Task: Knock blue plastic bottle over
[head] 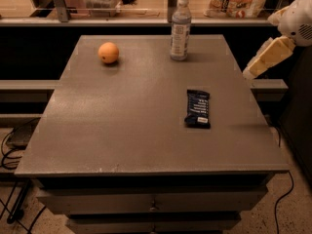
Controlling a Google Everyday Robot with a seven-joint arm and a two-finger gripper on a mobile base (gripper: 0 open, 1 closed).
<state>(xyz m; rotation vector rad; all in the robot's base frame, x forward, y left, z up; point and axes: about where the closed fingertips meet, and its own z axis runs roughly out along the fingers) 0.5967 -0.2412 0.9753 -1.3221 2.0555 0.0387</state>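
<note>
The bottle (180, 28) stands upright at the counter's (122, 126) far edge, its long axis vertical. The hand (253, 68) hangs just beyond the counter's right edge, so the bottle lies well to its left. It carries nothing, and I cannot tell how open it is.

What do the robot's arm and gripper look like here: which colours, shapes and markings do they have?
The gripper, at the right edge of the view, is a pale cream-yellow wedge with flat faces that tapers toward its tip. Above it, the arm ends in a rounded white housing with a small dark perforated patch. No cables or lettering show on either.
</note>
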